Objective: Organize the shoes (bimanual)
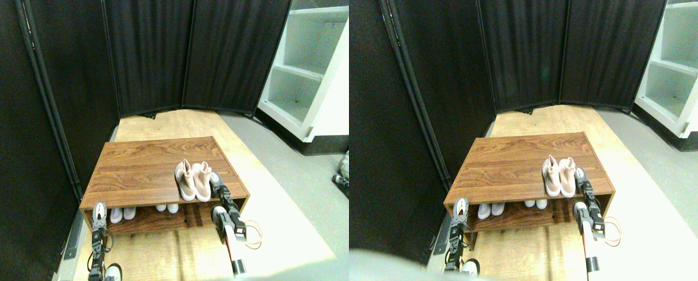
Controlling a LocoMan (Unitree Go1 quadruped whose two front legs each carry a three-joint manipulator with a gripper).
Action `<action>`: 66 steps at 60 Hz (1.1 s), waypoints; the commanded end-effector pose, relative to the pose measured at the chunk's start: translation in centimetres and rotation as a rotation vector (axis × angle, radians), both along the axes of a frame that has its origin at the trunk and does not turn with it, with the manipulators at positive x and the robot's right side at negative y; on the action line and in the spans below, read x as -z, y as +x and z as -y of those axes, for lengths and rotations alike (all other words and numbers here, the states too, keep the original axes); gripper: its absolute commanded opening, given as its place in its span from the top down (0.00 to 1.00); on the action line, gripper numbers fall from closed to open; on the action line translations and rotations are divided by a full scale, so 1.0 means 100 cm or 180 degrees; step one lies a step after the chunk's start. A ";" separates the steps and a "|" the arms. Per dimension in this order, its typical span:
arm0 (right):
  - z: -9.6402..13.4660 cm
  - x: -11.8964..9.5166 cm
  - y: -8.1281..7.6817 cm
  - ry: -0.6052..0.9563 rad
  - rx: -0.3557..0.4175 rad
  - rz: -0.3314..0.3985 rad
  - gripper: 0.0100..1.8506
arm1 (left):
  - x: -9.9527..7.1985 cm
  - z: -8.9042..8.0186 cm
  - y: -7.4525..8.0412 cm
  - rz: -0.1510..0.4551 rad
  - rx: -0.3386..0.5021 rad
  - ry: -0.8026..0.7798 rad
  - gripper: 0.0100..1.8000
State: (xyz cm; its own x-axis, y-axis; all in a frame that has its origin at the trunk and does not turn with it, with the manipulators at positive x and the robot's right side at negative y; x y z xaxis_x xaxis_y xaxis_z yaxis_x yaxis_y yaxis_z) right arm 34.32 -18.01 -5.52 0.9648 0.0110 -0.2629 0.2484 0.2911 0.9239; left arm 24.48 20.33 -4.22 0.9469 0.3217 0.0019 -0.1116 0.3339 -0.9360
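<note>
**Pale shoes on rack top, right gripper beside them**

A low wooden shoe rack [144, 167] is seen on a light wood floor [167, 246], backed by black curtain panels [150, 52]. A white shelf unit [308, 76] stands at the far right, on grey flooring.

A pair of pale pinkish-white shoes [193, 180] is placed on the rack's top board, toward its right front corner. The two shoes lie side by side and touching, with toes toward the camera and heels toward the curtains.

On the lower shelf, under the top board, the white toes of two further pairs are visible: one pair [122, 214] at the left, another [167, 208] nearer the middle. Their uppers are hidden in shadow, so the colours cannot be told.

The right gripper [216, 182] is raised to the rack's top edge, just beside the right shoe of the pale pair; whether it touches the shoe cannot be told, nor how wide it stands.

The left gripper [99, 211] is held in front of the rack's left front corner, near the lower shelf. Its state cannot be told either; nothing is seen held in it.
</note>
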 end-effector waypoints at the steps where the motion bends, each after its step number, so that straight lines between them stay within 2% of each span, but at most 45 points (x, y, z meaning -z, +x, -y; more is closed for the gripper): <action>1: 0.007 0.003 -0.006 -0.0187 0.0092 -0.0043 1.00 | -0.010 0.004 0.002 0.0156 0.0010 -0.0069 1.00; 7: 0.017 -0.007 -0.009 -0.0446 0.0057 0.0128 1.00 | -0.012 0.005 0.002 0.0133 0.0020 -0.0041 1.00; 9: 0.023 -0.017 -0.013 -0.0453 0.0088 0.0203 1.00 | -0.012 0.005 0.002 0.0139 0.0025 -0.0039 1.00; 13: 0.029 -0.031 -0.019 -0.0400 0.0125 0.0413 1.00 | -0.012 0.005 0.002 0.0131 0.0034 -0.0034 1.00; 17: 0.038 -0.055 -0.029 -0.0542 0.0182 0.0621 1.00 | -0.013 0.005 0.002 0.0132 0.0037 -0.0019 1.00; 18: 0.041 -0.059 -0.031 -0.0489 0.0139 0.0757 1.00 | -0.012 0.005 0.002 0.0129 0.0027 -0.0013 1.00; 20: 0.042 -0.061 -0.032 -0.0477 0.0120 0.0817 1.00 | -0.012 0.004 0.002 0.0127 0.0023 -0.0011 1.00; 23: 0.050 -0.075 -0.040 -0.0658 0.0109 0.0998 1.00 | -0.012 0.004 0.002 0.0110 0.0018 -0.0015 1.00; 26: 0.053 -0.086 -0.050 -0.0605 0.0150 0.1060 1.00 | -0.011 0.004 0.002 0.0106 0.0021 -0.0029 1.00; 33: 0.058 -0.095 -0.067 -0.0578 0.0024 0.1269 1.00 | -0.012 0.003 0.002 0.0105 0.0049 -0.0038 1.00; 34: 0.058 -0.095 -0.067 -0.0578 0.0024 0.1269 1.00 | -0.012 0.003 0.002 0.0105 0.0049 -0.0038 1.00; 40: 0.058 -0.098 -0.090 -0.0880 0.0051 0.1318 1.00 | -0.012 0.002 0.002 0.0112 0.0058 -0.0089 1.00; 47: 0.057 -0.093 -0.107 -0.0803 0.0090 0.1285 1.00 | -0.014 0.000 0.000 0.0127 0.0069 -0.0105 1.00; 53: 0.050 -0.081 -0.120 -0.0705 -0.0005 0.1256 1.00 | -0.016 -0.001 -0.002 0.0120 0.0119 -0.0093 1.00; 66: 0.035 -0.069 -0.123 -0.0513 -0.0066 0.1112 1.00 | -0.022 -0.002 -0.007 0.0140 0.0167 -0.0151 1.00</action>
State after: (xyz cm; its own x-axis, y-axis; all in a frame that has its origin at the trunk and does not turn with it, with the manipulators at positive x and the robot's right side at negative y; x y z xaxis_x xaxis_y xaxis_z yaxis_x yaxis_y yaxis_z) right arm 21.73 -22.14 0.54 0.9991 -0.0037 0.0428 -0.0372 0.4235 0.9051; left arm 23.75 20.56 -3.01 0.9616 0.2742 -0.0119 -0.0954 0.2932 -0.9513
